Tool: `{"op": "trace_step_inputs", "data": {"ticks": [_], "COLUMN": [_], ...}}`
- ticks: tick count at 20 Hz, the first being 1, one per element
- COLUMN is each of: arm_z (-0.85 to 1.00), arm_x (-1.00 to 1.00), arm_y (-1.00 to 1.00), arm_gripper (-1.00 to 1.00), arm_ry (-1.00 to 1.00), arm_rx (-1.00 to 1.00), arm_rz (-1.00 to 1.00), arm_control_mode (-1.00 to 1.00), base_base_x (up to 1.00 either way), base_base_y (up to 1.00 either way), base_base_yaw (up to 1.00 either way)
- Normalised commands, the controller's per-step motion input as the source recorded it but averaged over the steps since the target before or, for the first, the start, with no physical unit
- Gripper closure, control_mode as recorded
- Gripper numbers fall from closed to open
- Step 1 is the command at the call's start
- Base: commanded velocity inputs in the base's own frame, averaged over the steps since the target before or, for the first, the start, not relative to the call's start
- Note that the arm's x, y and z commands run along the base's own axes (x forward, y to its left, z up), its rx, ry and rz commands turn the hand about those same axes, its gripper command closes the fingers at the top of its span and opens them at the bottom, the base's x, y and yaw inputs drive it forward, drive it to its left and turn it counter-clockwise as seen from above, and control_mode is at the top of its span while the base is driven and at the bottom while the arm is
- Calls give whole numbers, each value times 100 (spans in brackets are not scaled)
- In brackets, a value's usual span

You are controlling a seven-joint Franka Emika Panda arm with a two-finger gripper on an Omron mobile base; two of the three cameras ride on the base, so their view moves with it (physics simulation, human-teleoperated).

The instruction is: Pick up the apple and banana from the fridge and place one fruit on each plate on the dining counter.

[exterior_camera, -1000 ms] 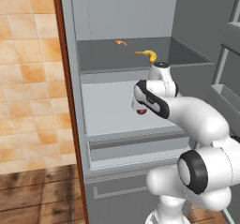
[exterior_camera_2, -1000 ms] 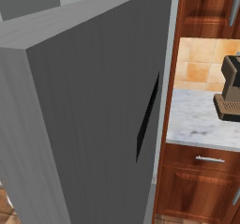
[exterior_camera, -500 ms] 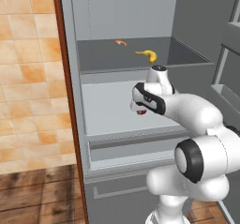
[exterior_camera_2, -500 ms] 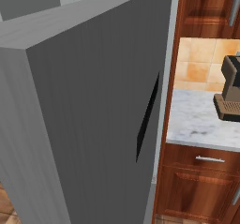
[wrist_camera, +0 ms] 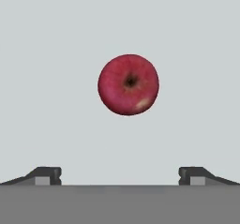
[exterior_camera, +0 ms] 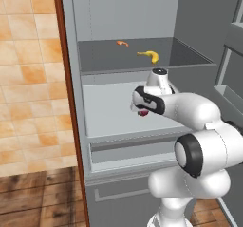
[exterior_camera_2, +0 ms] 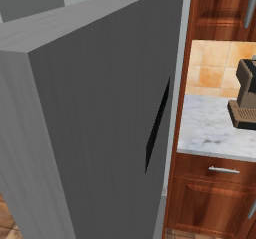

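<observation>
The fridge (exterior_camera: 123, 17) stands open. On its pale lower shelf (exterior_camera: 107, 117) lies the dark red apple (exterior_camera: 142, 113), mostly covered by my hand in the left base view. Seen from the hand, the apple (wrist_camera: 128, 84) is stem-side towards the camera, centred ahead of my gripper (wrist_camera: 120, 174). The gripper is open, its fingertips (wrist_camera: 47, 174) spread wider than the fruit and apart from it. The yellow banana (exterior_camera: 151, 55) rests on the darker upper shelf, behind and above my hand. The plates and the dining counter are out of view.
A small orange item (exterior_camera: 122, 43) lies at the back of the upper shelf. The grey fridge door (exterior_camera_2: 90, 113) takes up most of the right base view. Beside it is a marble wall counter (exterior_camera_2: 210, 128) with a coffee machine (exterior_camera_2: 245, 95). Door bins (exterior_camera: 230, 95) hang at the right.
The arm's elbow has risen a little. The hand stays over the apple with its jaws still wide apart. Apple and banana have not moved.
</observation>
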Motion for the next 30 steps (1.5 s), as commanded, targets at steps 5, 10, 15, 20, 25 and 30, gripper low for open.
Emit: {"op": "trace_step_inputs", "data": {"ticks": [5,10,15,20,25,30], "arm_z": [-16,-16,-8,-8,-9,-20], "arm_x": [27,25,21,22,23,11], "arm_y": [0,0,0,0,0,0], "arm_gripper": [-100,-100,-100,-100,-100,-100], "arm_ry": [2,5,6,4,1,0], "arm_rx": [0,0,1,1,0,0], "arm_rz": [0,0,0,0,-1,0], "arm_control_mode": [-100,-100,-100,-100,-100,-100], "base_base_x": [0,0,0,0,0,0], "base_base_y": [0,0,0,0,0,0], "base_base_yaw": [0,0,0,0,0,0]}}
